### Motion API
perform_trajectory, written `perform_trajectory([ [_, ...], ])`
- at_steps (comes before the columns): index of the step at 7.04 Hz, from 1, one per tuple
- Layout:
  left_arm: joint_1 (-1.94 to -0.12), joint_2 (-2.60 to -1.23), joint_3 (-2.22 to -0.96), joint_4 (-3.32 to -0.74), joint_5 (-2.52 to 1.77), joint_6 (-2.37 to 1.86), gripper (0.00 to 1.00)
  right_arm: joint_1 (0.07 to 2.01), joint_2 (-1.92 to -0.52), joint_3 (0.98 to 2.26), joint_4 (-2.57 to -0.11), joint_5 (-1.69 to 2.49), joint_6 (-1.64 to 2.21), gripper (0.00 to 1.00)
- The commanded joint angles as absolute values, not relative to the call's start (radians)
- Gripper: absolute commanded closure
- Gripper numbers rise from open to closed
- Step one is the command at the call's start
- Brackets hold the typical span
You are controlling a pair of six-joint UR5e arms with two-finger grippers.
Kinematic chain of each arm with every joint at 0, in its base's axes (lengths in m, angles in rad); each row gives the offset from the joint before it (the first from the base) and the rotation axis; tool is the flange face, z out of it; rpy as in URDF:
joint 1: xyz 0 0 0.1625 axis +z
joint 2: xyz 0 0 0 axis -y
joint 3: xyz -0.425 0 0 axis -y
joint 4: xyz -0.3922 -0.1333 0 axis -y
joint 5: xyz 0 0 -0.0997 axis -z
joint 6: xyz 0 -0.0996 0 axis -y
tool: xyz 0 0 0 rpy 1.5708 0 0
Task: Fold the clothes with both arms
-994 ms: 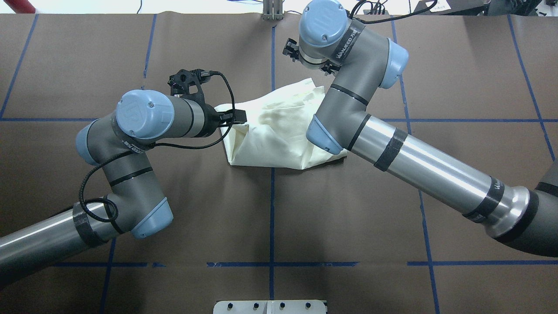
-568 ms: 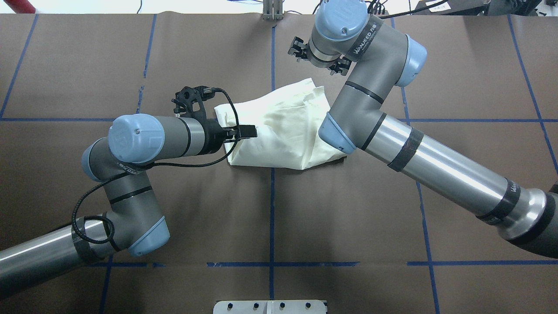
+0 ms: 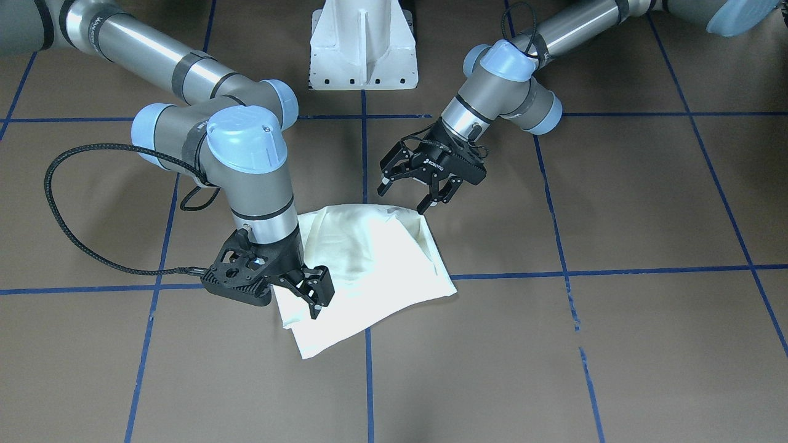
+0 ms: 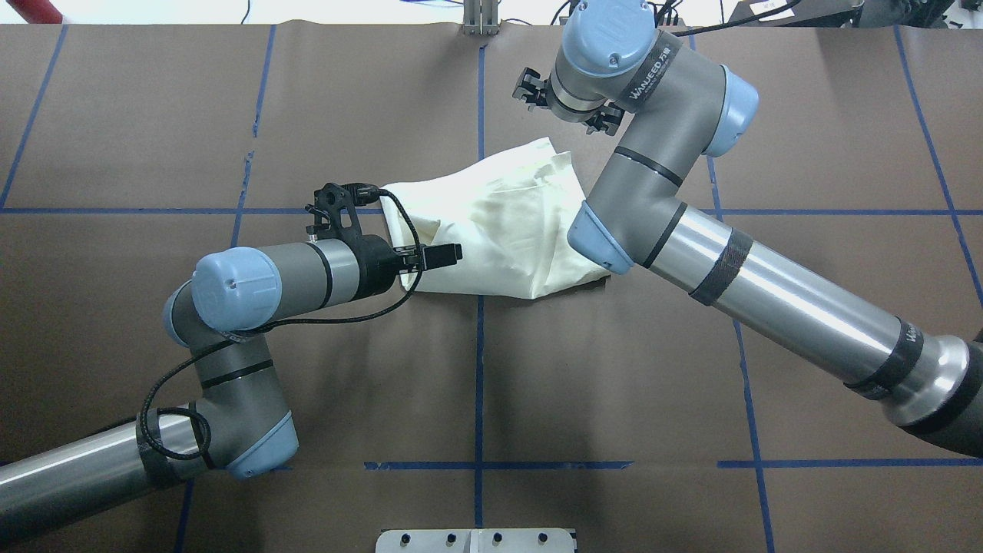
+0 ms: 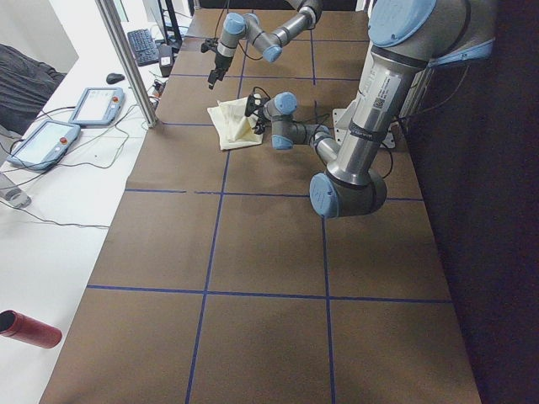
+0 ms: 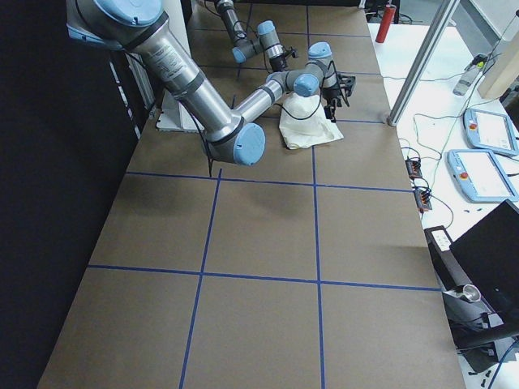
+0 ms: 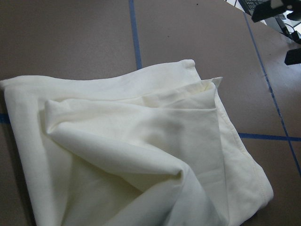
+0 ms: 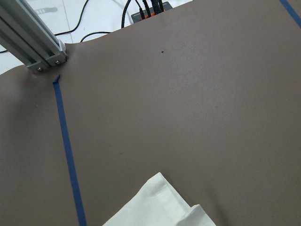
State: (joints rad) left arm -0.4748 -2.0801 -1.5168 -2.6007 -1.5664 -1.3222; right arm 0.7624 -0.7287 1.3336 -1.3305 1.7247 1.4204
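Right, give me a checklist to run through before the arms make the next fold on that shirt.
1. Left claw open, nothing between its fingers: ok.
2. Right claw open: ok.
3. T-shirt lying on the table, no part lifted: ok.
4. Layers flat and square: not ok, the left wrist view shows bunched, skewed folds.
5. Plain cream side outward, print hidden: ok.
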Motion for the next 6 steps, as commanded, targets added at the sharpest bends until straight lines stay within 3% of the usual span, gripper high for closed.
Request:
perform_trajectory([
  [1,-0.465,-2.085,-1.487,-2.643,-1.493,-1.302,0.00,0.762,-0.735,1.335,-1.327,1.724,1.420,0.00],
  [6,-0.462,-2.083,-1.445,-2.740,-1.408,-1.298,0.00,0.762,-0.742,1.335,-1.325,1.723,1.419,0.00],
])
